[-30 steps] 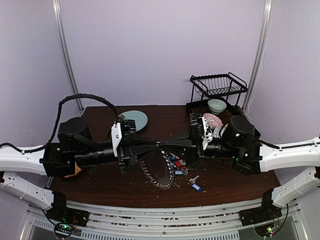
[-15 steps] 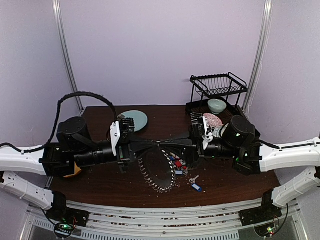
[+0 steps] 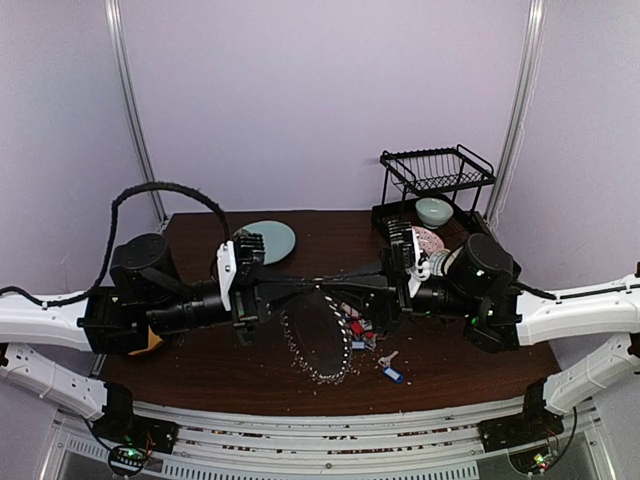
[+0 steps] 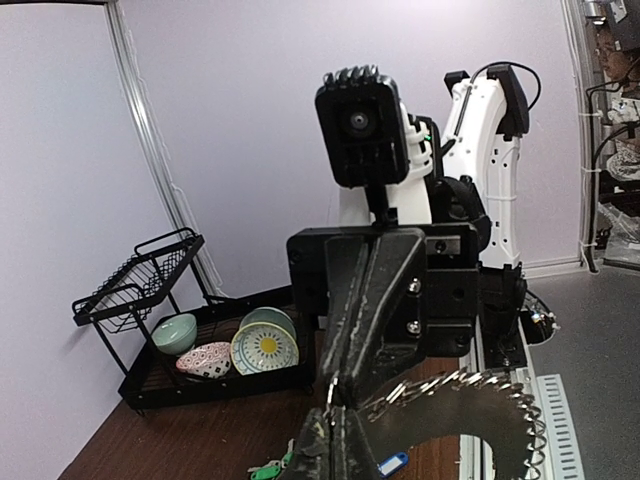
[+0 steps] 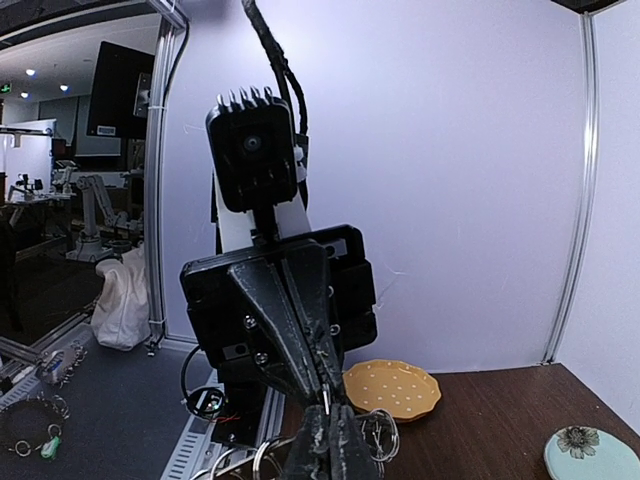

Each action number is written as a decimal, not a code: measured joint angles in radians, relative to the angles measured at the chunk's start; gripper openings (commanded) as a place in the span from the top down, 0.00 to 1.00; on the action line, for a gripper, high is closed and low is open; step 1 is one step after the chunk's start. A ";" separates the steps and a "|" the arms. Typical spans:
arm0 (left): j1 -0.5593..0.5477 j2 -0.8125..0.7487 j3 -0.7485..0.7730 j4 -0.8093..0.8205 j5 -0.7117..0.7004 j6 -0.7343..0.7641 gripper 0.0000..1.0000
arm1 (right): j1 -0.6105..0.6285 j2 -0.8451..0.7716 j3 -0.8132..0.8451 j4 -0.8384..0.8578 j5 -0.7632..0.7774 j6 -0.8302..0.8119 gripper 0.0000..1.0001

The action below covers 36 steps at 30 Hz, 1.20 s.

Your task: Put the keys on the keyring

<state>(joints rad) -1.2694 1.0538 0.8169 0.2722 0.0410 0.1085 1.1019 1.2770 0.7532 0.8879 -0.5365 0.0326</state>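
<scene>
Silvery keyring [image 3: 318, 345] hangs pinched by newly closed left fingers [image 3: 310, 285] and clamped right fingers [image 3: 332, 286].

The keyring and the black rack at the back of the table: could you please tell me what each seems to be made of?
The keyring looks like bare metal: silvery and shiny, with its fringe of small loops catching the light. The rack is probably metal wire with a matte black coating: thin bars, open mesh and no glint, though the coating cannot be confirmed from here.
</scene>
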 measured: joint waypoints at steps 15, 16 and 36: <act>0.000 0.015 0.014 -0.144 -0.036 0.043 1.00 | -0.008 -0.029 0.061 -0.223 0.046 -0.144 0.82; 0.000 0.015 0.014 -0.153 -0.039 0.048 1.00 | -0.009 -0.033 0.077 -0.263 0.054 -0.182 0.81; 0.000 0.021 0.016 -0.240 -0.107 0.104 1.00 | -0.010 -0.026 0.222 -0.703 0.066 -0.460 0.79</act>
<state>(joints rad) -1.2694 1.0748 0.8326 0.0319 -0.0658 0.2123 1.0924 1.2514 0.9749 0.1844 -0.4706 -0.4274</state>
